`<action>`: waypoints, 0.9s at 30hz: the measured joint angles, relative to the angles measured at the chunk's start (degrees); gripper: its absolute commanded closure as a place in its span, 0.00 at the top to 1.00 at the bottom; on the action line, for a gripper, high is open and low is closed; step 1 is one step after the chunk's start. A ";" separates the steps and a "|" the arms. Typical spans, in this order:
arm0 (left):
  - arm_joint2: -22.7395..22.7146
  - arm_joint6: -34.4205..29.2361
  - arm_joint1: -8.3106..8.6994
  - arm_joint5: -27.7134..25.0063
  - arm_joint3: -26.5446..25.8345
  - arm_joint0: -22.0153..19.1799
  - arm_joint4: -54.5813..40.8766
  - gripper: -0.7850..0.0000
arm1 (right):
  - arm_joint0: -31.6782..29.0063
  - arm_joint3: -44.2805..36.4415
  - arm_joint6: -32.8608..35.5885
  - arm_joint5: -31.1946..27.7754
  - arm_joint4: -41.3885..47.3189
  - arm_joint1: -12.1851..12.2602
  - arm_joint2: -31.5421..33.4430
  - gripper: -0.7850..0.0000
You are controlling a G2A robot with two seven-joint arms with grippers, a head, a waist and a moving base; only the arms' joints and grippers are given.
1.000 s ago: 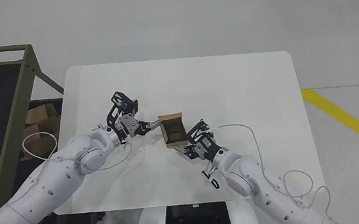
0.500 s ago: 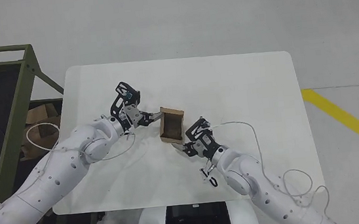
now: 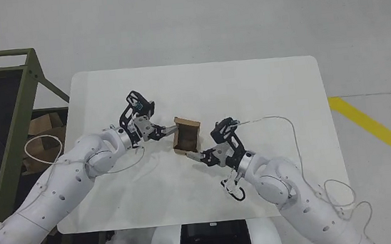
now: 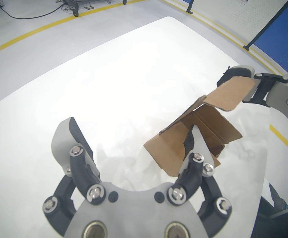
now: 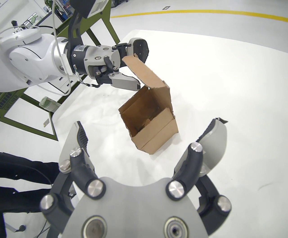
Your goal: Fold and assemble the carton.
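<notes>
Brown cardboard first: your carton (image 3: 186, 134) stands on its base near the middle of the white bench (image 3: 264, 93), mouth open upward, between the two arms. You can see one flap (image 5: 144, 72) raised and leaning out toward the left hand (image 3: 161, 131). That hand's fingers are spread wide with nothing held between them, and the lower finger (image 5: 124, 82) sits right at the carton's rim. Your right hand (image 3: 200, 155) is just beside the carton on the opposite side, its fingers likewise apart and gripping nothing. In its wrist view the carton sits ahead of the gap between them. Folded panels line the carton's inner walls. Off the bench's left side stands a green frame (image 3: 6, 92).
</notes>
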 measured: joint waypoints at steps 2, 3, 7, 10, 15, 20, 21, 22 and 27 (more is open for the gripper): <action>-1.23 -0.12 0.28 -0.83 -0.39 0.89 0.07 1.00 | 0.76 -0.12 3.49 0.50 2.30 0.02 0.76 1.00; -1.74 -0.23 0.40 -1.14 -0.62 1.29 0.15 1.00 | 1.14 -0.20 5.28 1.19 3.03 0.02 0.99 1.00; -3.81 -1.37 0.88 -2.64 -1.63 2.97 -0.02 1.00 | 1.55 -0.34 7.62 2.20 3.57 0.01 1.21 1.00; -5.14 -2.95 1.13 -3.51 -2.08 4.01 -0.57 1.00 | 1.52 -0.33 7.34 2.12 3.52 0.01 1.19 1.00; -6.06 -5.17 0.95 -3.43 -2.75 5.19 -1.02 1.00 | 1.14 -0.68 7.58 6.67 0.38 -0.07 1.30 1.00; -6.39 -6.49 0.46 -2.71 -2.51 5.67 -0.52 1.00 | 0.85 -1.57 9.35 15.54 -2.42 -0.34 1.85 1.00; -6.40 -6.67 0.35 -2.62 -2.40 5.70 -0.46 1.00 | 0.83 -1.65 9.88 16.99 -2.96 -0.37 1.94 1.00; -6.39 -6.82 0.22 -2.60 -2.28 5.71 -0.45 1.00 | 0.83 -1.72 10.52 18.37 -3.58 -0.42 1.91 1.00; -6.14 -7.64 -0.55 -3.34 -1.38 5.44 -0.62 1.00 | 2.06 -0.88 14.46 23.16 -6.38 -0.94 0.38 1.00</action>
